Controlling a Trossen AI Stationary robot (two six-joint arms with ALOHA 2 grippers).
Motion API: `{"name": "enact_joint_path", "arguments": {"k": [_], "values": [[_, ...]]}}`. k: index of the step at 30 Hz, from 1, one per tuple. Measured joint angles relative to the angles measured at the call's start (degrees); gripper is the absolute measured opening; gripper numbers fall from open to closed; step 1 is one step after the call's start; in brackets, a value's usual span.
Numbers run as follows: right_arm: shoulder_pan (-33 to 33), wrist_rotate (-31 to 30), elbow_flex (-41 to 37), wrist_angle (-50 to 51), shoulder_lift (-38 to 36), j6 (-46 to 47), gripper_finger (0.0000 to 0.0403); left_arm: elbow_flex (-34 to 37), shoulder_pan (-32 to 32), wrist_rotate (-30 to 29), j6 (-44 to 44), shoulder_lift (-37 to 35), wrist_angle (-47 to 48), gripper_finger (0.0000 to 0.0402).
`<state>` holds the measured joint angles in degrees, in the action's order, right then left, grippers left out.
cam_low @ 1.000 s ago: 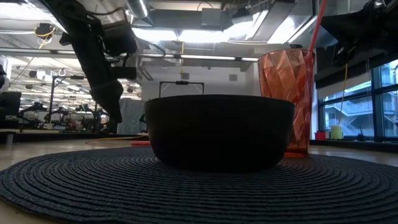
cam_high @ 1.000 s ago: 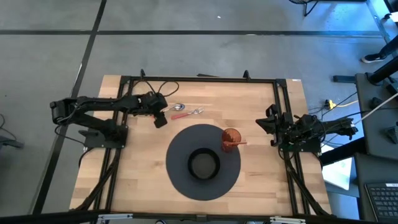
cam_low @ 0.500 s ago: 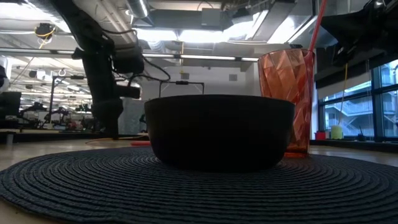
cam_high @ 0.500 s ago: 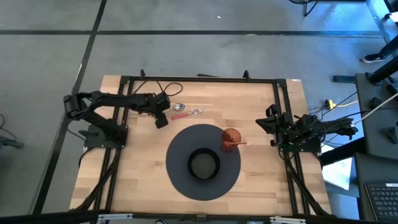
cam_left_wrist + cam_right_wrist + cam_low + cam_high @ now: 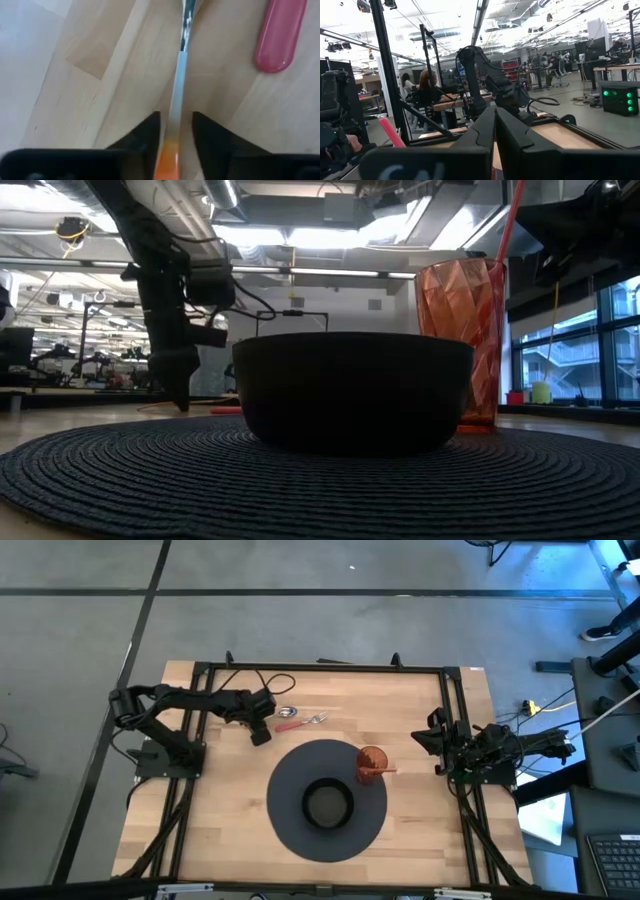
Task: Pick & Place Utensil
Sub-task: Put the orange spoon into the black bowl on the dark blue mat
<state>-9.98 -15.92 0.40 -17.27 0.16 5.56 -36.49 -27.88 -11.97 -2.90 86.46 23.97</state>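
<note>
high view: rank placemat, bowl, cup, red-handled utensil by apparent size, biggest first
1. Placemat, round and dark, by far the largest.
2. Bowl, at the placemat's middle.
3. Cup, orange, on the placemat's edge, and the red-handled utensil beside the left claw: too alike to rank; the cup looks wider, the utensil longer.

The high view looks straight down from well above, taking in the whole wooden table, the round dark mat and both arms. The low view sits at table-top height on the mat's edge, facing level across it, very near the dark bowl and the orange cup; these 3 things show in both views. The left wrist view faces down, very close to the tabletop. The right wrist view looks level across the table into the room, catching the other arm
</note>
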Motion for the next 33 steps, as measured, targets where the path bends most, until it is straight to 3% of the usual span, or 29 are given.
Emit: {"name": "enact_joint_path", "arguments": {"k": [5, 11, 15, 26, 33], "values": [[0.02, 0.02, 0.0, 0.0, 0.0, 0.0, 0.0016, 0.11, 0.0, -0.56, 0.03, 0.13, -0.13, 0.0022], [0.0, 0.04, 0.0, 0.02, -0.01, 0.27, 0.0016, 0.17, 0.56, -6.73, 0.47, 0.26, -0.46, 0.0007], [0.02, 0.07, 0.0, 0.02, 0.0, 0.26, 0.0016, 0.33, 0.68, -5.91, 1.29, -0.98, -0.07, 0.0004], [0.0, 0.09, -0.01, 0.02, 0.0, 0.43, 0.0016, -0.73, 0.69, 7.07, 4.77, -14.21, 2.05, 0.0003], [0.0, 0.09, 0.0, 0.02, 0.0, 0.43, 0.0016, -10.68, 3.85, 17.97, 8.39, -19.43, 14.2, 0.0003]]}}
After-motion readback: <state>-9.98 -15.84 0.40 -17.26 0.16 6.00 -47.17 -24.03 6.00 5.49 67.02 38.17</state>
